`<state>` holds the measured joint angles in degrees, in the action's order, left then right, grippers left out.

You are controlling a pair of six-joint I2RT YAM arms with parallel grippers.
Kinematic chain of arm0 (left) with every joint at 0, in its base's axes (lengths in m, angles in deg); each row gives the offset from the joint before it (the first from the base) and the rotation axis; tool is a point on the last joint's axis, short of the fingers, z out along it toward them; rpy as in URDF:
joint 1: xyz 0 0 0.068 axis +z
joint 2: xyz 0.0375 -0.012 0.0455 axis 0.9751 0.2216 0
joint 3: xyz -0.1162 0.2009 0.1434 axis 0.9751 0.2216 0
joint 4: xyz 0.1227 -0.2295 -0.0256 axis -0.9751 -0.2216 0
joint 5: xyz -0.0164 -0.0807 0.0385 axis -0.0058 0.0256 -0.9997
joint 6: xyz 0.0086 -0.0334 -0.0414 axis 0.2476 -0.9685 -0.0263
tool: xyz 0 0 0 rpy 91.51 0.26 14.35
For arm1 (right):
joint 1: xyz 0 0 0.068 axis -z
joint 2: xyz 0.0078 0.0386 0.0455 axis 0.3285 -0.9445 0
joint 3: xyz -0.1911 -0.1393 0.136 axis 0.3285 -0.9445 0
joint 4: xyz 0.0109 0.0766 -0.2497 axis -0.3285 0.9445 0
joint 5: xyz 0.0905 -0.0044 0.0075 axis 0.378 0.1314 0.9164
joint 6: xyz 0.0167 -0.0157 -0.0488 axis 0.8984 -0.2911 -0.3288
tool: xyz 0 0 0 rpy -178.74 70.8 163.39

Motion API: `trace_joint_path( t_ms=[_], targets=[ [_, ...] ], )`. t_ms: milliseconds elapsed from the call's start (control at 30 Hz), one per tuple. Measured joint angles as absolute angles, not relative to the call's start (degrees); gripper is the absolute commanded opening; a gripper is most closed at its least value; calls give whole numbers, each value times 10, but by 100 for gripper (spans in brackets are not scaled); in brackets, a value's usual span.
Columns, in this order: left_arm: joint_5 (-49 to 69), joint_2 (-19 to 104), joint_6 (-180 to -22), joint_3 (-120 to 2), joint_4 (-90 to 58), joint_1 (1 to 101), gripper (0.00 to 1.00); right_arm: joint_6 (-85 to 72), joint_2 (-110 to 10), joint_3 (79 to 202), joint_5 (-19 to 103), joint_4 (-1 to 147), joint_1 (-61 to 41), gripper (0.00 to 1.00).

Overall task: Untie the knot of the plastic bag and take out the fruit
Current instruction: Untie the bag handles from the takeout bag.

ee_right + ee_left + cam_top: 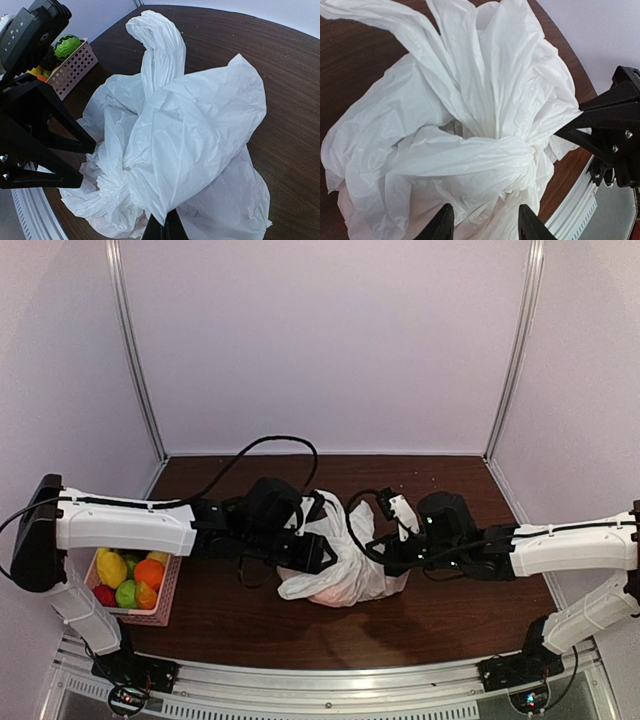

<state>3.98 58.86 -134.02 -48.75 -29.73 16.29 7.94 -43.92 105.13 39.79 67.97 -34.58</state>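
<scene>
**Clerk:** Largest item first?
**Checker:** Table (230,635), dark brown wood, pale walls on three sides.

**Clerk:** Next?
**Checker:** The plastic bag (345,575), white, thin and crinkled. It lies slumped at mid-table between the two arms, with one handle loop trailing toward the far side.

**Clerk:** Next?
**Checker:** Pink basket (170,592), perforated, at the near left of the table. It sits partly under the left arm and well apart from the bag. Inside are fruit pieces (135,582): yellow, orange, green and red.

**Clerk:** Grippers?
**Checker:** Left gripper (486,225) has its jaws spread, with bunched plastic between the tips just below the knot; whether they touch it I cannot tell. Right gripper (161,231) has its jaws clenched together on a fold of the bag, on the side opposite the left one.

**Clerk:** Smallest?
**Checker:** The knot (517,152), a tight twisted bunch of white plastic on top of the bag, still tied. The handle strips fan upward out of it.
</scene>
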Motion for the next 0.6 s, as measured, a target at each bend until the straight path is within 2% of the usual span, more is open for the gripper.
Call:
trace_joint_path(
  t_ms=[333, 600],
  targets=[
    [13, 603, -1341, -501, -298, 163, 43, 80, -439, 1051, 398, 680, -346, 0],
    [2, 627, -1328, -512, -299, 163, 47, 83, -439, 1051, 398, 679, -346, 0]
  ],
)
